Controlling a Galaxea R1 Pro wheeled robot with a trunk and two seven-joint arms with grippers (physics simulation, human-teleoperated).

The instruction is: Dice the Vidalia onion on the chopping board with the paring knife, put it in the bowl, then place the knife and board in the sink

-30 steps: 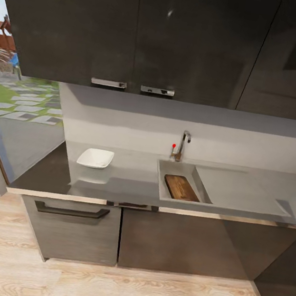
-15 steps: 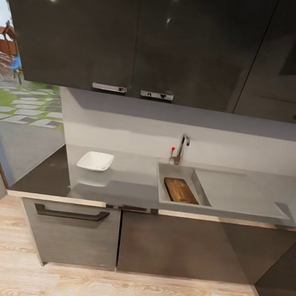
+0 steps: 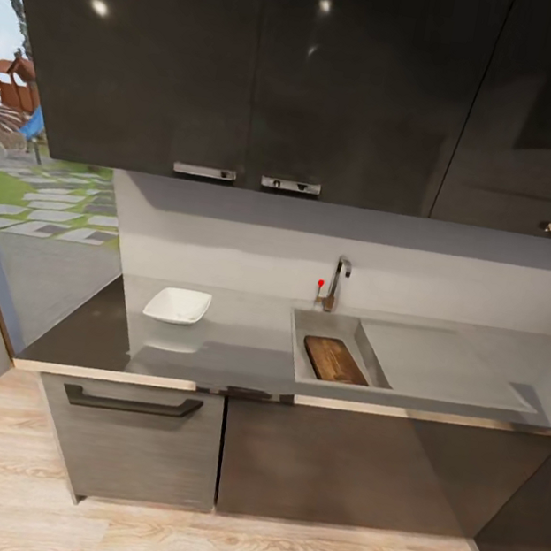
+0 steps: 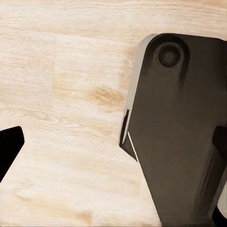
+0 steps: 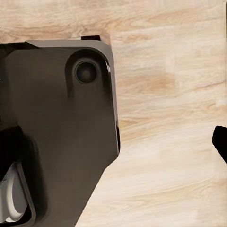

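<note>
The chopping board (image 3: 336, 360) lies flat in the sink (image 3: 295, 360) basin at frame centre, below the faucet (image 3: 337, 281), which I judge to be its intended final spot. The white bowl (image 3: 178, 305) rests on the countertop (image 3: 238, 341) to the left. Each wrist view looks down at the wooden floor (image 4: 66, 94) past the robot's dark base (image 4: 184, 142); whether either gripper is open or closed I cannot tell. No writing is legible.

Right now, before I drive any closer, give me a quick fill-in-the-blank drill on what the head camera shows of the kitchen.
1. The chopping board lies inside the ____.
2. The white bowl sits on the countertop, on the ____ side of the sink.
3. The faucet carries a small ____ knob.
4. Both wrist cameras look down at a wooden ____.

Missing words: sink; left; red; floor
</note>
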